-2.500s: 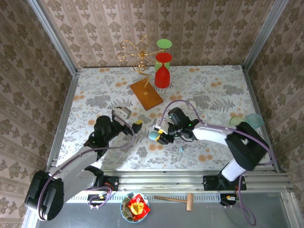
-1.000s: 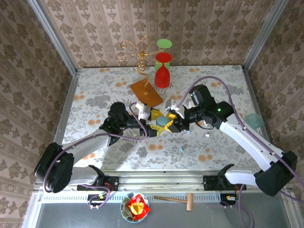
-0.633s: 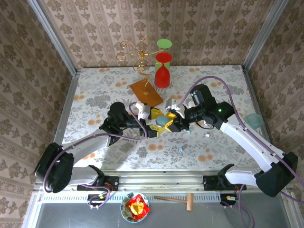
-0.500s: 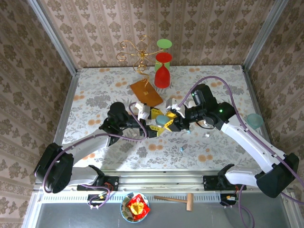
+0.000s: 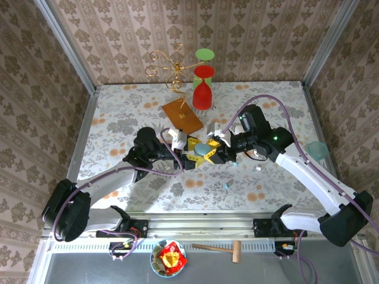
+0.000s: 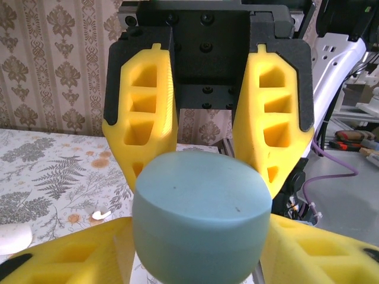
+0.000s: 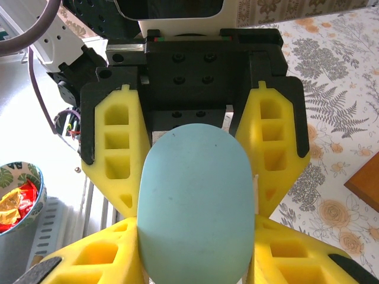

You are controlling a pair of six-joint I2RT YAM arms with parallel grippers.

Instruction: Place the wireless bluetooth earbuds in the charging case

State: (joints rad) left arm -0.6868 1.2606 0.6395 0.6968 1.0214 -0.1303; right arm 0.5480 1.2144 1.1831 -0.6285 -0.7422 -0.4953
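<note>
Your right gripper (image 5: pixel 215 151) clamps the charging case (image 7: pixel 195 201), long axis along its fingers (image 7: pixel 124 234) toward the left gripper (image 5: pixel 192 152), whose grip you can't tell; floral table (image 5: pixel 118 118) below, wallpapered walls (image 5: pixel 118 35).

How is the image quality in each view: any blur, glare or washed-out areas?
Top external: evenly lit and sharp, walls leaning outward at the edges. Left wrist: the blue case is crisp, the background softer. Right wrist: case crisp too; the surface at left is washed out to white.
</note>
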